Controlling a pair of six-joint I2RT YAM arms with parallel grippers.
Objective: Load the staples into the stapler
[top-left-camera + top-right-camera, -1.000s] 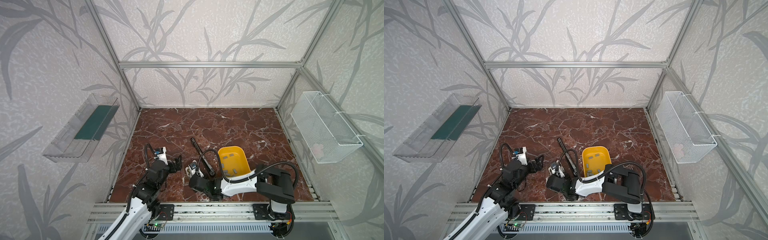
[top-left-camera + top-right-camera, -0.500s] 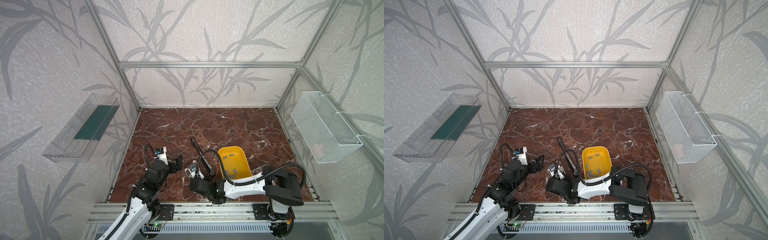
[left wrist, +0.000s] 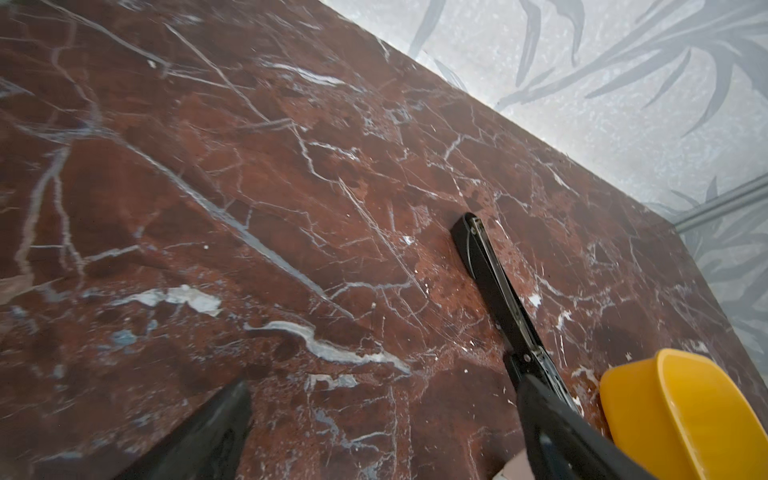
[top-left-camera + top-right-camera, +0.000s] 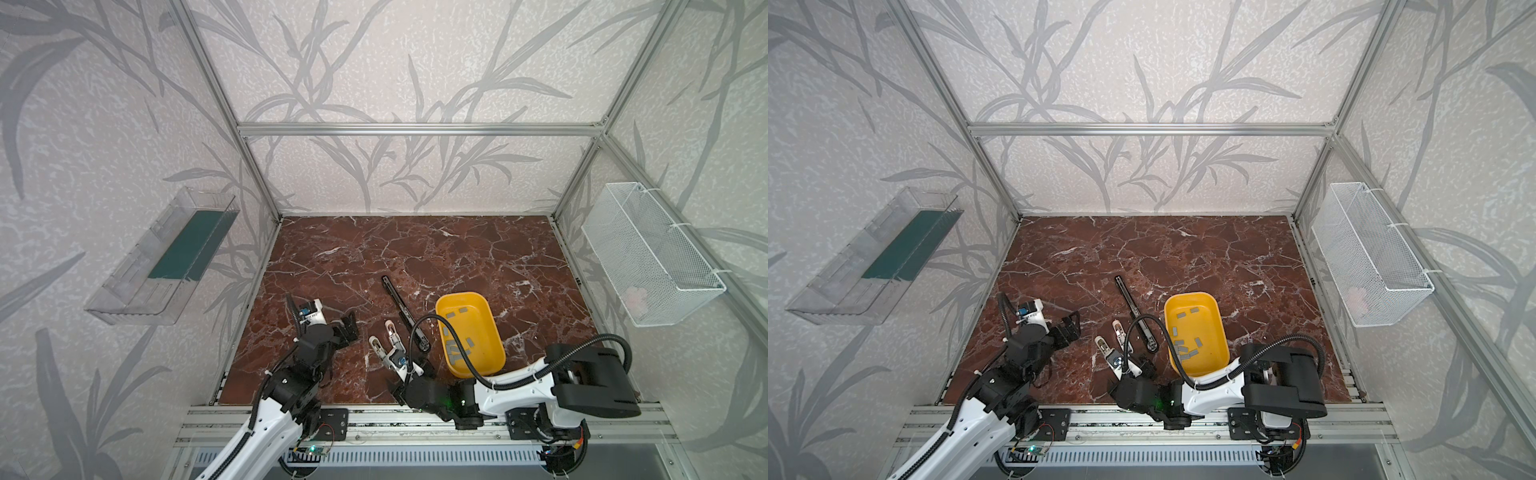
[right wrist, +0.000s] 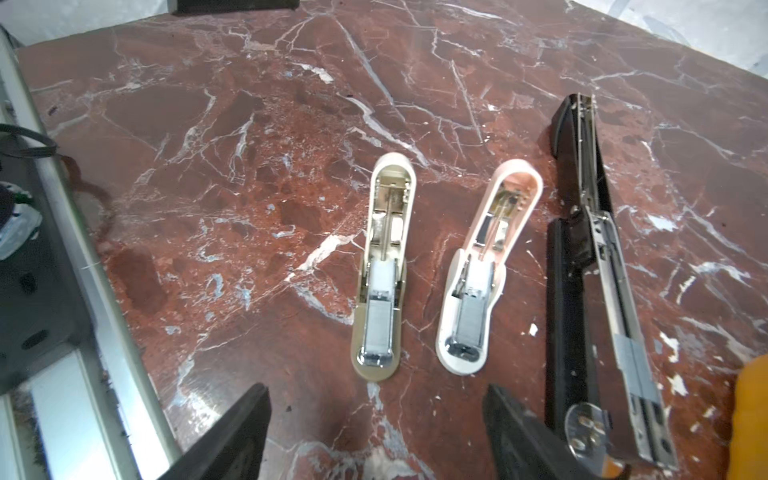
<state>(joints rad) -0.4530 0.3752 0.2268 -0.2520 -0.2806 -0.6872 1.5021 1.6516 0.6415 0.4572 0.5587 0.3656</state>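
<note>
Staples [image 4: 469, 342]: grey strips in yellow tray [image 4: 462, 294]; black stapler [image 5: 598, 257], pink stapler [image 5: 478, 282], beige stapler [image 5: 380, 282] opened at its 9 o'clock. My right end effector [image 5: 376, 395], left end effector [image 3: 386, 384]: both released.

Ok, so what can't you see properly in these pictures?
Pinkish thing in the wire basket: both top views, too small, behind mesh.
Yellow tray: right wrist view, cut off by the picture's edge.
Black stapler: left wrist view, near end hidden behind the left tool.
Staples: top views, too small to count surely.
</note>
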